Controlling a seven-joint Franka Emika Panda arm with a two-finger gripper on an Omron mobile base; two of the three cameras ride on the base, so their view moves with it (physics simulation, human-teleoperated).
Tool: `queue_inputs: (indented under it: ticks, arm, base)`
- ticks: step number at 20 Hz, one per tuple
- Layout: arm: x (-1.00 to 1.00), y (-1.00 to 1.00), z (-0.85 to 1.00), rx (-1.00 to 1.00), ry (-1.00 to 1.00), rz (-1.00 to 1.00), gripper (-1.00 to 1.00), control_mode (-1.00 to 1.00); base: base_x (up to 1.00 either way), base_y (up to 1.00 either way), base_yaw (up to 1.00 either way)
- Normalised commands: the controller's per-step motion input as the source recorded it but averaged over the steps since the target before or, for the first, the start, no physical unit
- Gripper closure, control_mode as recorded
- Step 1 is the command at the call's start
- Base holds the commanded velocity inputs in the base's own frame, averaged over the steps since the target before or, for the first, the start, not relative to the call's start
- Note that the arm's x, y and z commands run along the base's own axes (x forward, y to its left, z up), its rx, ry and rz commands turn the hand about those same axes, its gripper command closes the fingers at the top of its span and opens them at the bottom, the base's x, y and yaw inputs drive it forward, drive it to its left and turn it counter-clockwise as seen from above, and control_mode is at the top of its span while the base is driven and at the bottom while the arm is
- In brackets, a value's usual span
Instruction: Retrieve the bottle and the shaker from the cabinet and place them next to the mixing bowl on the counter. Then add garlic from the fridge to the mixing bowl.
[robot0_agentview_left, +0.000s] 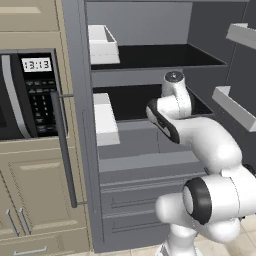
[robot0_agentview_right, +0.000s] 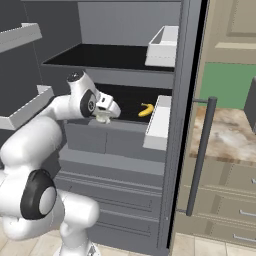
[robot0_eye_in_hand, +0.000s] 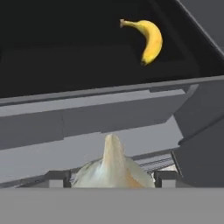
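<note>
Garlic step: your gripper (robot0_eye_in_hand: 113, 180) is clamped on the garlic (robot0_eye_in_hand: 113, 168) bulb, which sits between the fingertips, pointed tip up, just outside the open fridge (robot0_agentview_left: 150, 165). A banana (robot0_eye_in_hand: 151, 40) lies on the black shelf (robot0_eye_in_hand: 65, 57) ahead of and below the gripper. Next, I judge, you back the arm clear of the fridge front, keep the grip firm, and drive to the mixing bowl on the worktop.
</note>
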Motion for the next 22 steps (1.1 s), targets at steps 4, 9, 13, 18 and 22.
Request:
queue_inputs:
  ticks: [4,9,13,18,22]
  arm:
    - [-0.88,0.38,-0.16,0.27,0.19,-0.01,1.0,-1.0]
    - [-0.55,0.08,-0.69,0.22,0.04,-0.01,1.0,-1.0]
    - [-0.1,0.0,-0.3,0.04,0.0,0.0,1.0,-1.0]
    - [0.0,0.0,0.0,0.0,0.0,0.0,1.0,-1.0]
    - [-0.04,0.0,0.0,0.0,0.0,0.0,1.0,1.0]
  base:
    - [0.0,0.0,0.0]
    - [0.0,0.0,0.0]
    - [0.0,0.0,0.0]
    - [0.0,0.0,0.0]
    - [-0.26,0.0,0.0]
